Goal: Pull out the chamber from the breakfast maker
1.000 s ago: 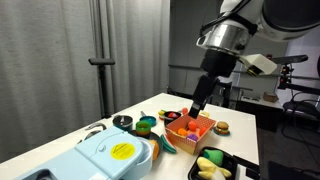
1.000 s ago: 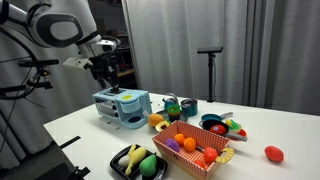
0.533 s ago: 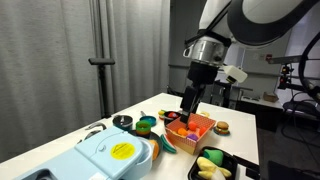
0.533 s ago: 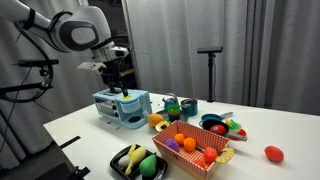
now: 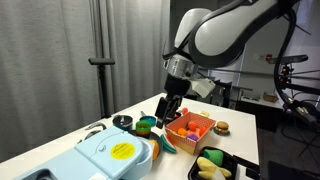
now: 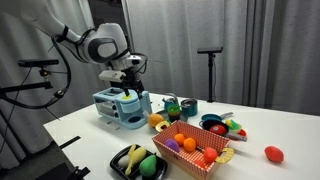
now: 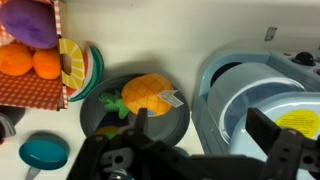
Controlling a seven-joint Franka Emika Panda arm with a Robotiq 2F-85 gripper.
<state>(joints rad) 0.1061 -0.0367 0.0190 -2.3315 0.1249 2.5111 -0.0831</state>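
The gripper is held above the table, beside the end of the breakfast maker that carries a yellow sticker. In an exterior view the gripper is seen just above the top of the breakfast maker. Contact between the two cannot be confirmed.

In the wrist view the two fingers are set well apart, so the gripper is recorded as wide, with nothing held between them.

The breakfast maker is found at the right of the wrist view, its round yellow sticker partly cut off at the edge. The same sticker is seen on the closed lid in an exterior view. The chamber is noted at the yellow-stickered end of the appliance and is seated in the body, not drawn out. Its outline is large and rounded in the wrist view.

A dark plate bearing a pineapple toy lies just left of the breakfast maker in the wrist view. Further left, an orange basket of toy food and a small teal bowl are recorded. A black tray of yellow food is placed at the near edge of the table.
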